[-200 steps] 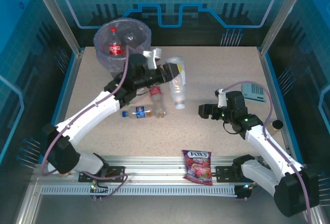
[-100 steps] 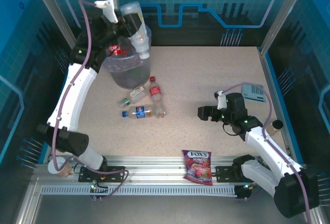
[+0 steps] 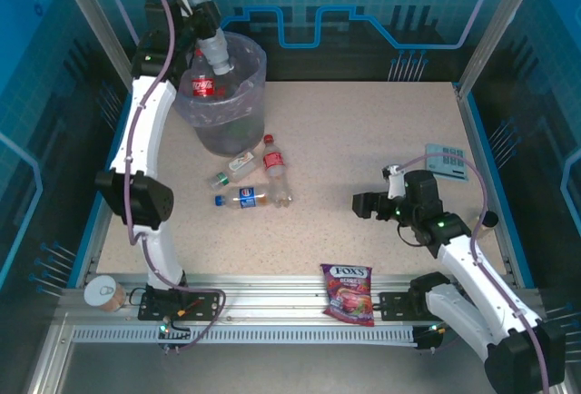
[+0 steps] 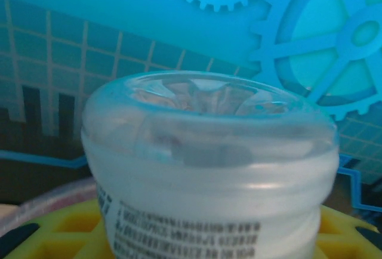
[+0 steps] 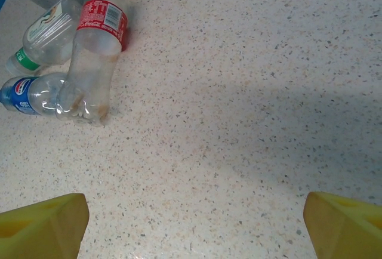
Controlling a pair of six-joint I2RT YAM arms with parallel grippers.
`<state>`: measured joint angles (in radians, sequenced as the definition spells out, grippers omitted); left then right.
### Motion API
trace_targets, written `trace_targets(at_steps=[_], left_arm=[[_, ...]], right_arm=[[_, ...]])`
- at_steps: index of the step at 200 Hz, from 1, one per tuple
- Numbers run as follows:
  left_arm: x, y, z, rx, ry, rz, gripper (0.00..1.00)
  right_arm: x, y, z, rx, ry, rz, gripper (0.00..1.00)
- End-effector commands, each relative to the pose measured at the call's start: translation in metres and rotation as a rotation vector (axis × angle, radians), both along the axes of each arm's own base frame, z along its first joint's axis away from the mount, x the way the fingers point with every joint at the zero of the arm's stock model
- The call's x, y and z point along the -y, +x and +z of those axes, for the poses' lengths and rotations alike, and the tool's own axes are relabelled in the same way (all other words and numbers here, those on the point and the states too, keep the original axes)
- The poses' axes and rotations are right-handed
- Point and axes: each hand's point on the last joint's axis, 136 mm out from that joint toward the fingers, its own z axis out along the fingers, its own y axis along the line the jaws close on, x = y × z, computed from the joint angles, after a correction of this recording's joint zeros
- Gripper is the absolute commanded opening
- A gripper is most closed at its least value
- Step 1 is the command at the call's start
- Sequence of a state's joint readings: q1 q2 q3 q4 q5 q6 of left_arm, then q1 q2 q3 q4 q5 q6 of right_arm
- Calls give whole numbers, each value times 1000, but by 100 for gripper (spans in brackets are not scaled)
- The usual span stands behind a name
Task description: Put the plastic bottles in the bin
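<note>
1. The held bottle (image 3: 216, 49) is tilting steeply. Its long axis is running from the left gripper (image 3: 203, 22) down toward the bin (image 3: 243, 117) just beneath, and in the wrist view its dimpled base is pointing up and away from the fingers.
2. The left gripper is clenching this bottle across its body, with the yellow pads (image 4: 54, 238) sitting on either side.
3. The bottle is showing clear walls and a white printed label (image 4: 179, 235).
4. A red-labelled bottle (image 3: 204, 85) is lying inside the bin, below the left gripper.
5. The right gripper (image 3: 362, 203) is hovering over the table (image 3: 363, 131) with its fingertips (image 5: 42, 223) spread wide, grasping nothing.
6. Ahead of it and to its left, three bottles are lying on their sides, bunched together. They are a red-capped bottle (image 5: 95, 50) with its cap pointing away from the gripper, a green-labelled bottle (image 5: 42, 35) and a blue-labelled bottle (image 5: 27, 92).
</note>
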<state>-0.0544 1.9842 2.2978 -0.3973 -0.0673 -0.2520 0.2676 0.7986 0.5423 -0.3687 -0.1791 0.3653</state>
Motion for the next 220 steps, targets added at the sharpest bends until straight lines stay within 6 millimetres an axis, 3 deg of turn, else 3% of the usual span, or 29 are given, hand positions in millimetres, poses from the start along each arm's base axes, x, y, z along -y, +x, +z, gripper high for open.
trace_targets(at_steps=[1,56,96,145,159,177,220], left_arm=[[-5,10,-14,-56,93,22,25],[-6,25,-90,-268,151,10,24],[-5,27,-127,-370,170,-9,24],[-3,28,-160,-454,198,-48,25],[-1,29,-170,-477,197,-59,31],[1,30,-182,-504,195,-70,45],[2,30,-192,-528,191,-73,51]], right_arm=[[15,-6,-6,-13,-56,-37,94],[19,-6,-2,-2,-67,-38,94],[18,-5,-4,-5,-60,-38,94],[20,-8,-7,-12,-64,-46,94],[20,-8,-6,-9,-65,-47,94],[21,-9,-6,-10,-64,-47,94],[22,-12,-7,-10,-66,-53,94]])
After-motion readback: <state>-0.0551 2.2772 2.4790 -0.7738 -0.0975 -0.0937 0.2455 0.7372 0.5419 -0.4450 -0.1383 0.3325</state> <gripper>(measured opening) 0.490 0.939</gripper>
